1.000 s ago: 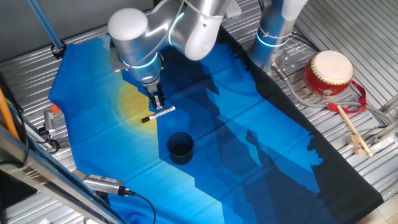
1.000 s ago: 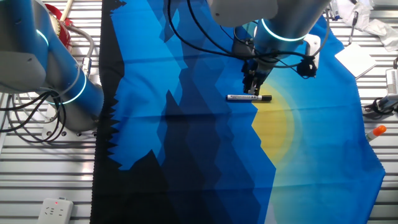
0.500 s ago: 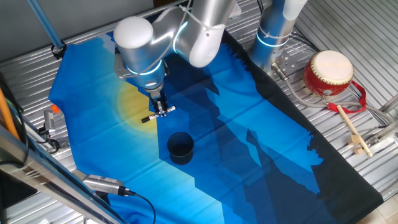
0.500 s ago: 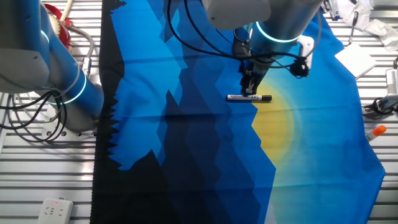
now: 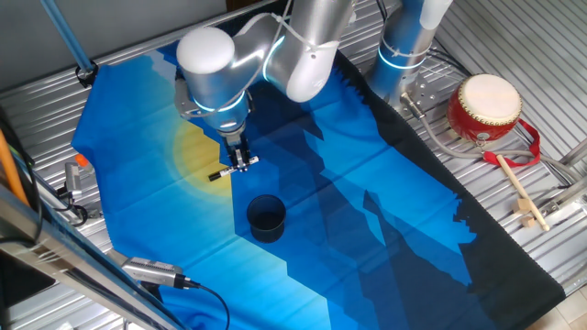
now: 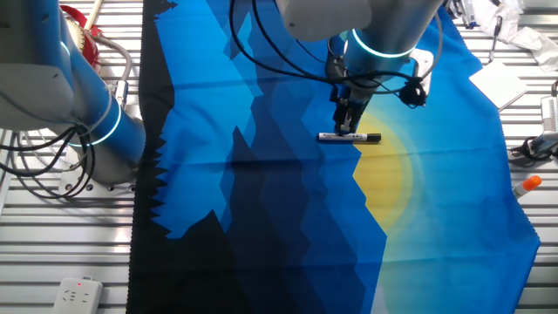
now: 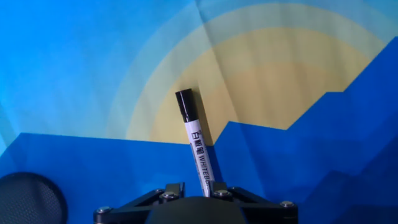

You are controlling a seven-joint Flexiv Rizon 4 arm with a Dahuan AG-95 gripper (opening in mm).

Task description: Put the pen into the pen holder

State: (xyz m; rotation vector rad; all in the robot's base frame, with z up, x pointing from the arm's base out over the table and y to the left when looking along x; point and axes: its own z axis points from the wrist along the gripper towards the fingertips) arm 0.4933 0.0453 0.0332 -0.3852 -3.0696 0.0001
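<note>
The pen [image 5: 231,168], a white marker with a black cap, lies flat on the blue and yellow cloth; it also shows in the other fixed view [image 6: 349,137] and the hand view [image 7: 196,143]. My gripper [image 5: 241,164] is down over the pen's white end, also seen in the other fixed view [image 6: 349,129]. In the hand view the gripper [image 7: 196,186] has a finger on each side of the barrel. The barrel lies against the right finger, with a gap to the left one. The dark round pen holder [image 5: 266,217] stands just in front of the pen, at the lower left of the hand view [image 7: 28,199].
A red-and-cream drum [image 5: 484,107] and a wooden drumstick [image 5: 518,188] lie on the metal table to the right. A second arm's base [image 5: 404,46] stands at the cloth's far edge. An orange-capped object [image 5: 78,165] and a cable plug [image 5: 151,272] lie at the left.
My gripper has shifted slightly along the pen toward its white end and stays low over it. The pen has not moved.
</note>
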